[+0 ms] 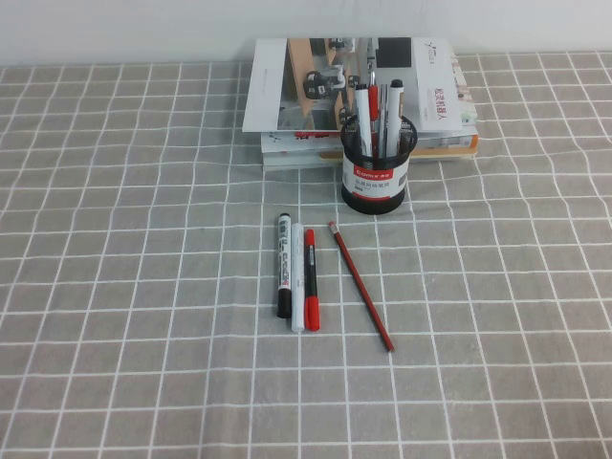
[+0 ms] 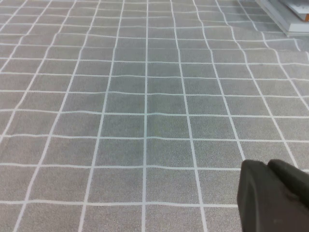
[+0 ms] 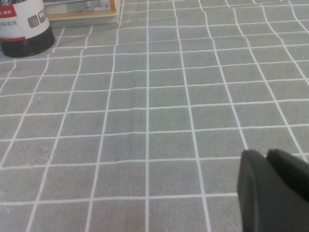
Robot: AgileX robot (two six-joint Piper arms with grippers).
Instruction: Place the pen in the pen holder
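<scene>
The pen is a long thin red stick with a pale eraser tip. It lies slantwise on the grey checked cloth, in front of the pen holder. The pen holder is a black mesh cup with a white label and red band, and it holds several pens upright. Its lower part shows in the right wrist view. Neither arm shows in the high view. My left gripper is shut and empty over bare cloth. My right gripper is shut and empty over bare cloth, well away from the holder.
A black marker, a white pen and a red-capped marker lie side by side left of the pen. A stack of books lies behind the holder, and also shows in the left wrist view and the right wrist view.
</scene>
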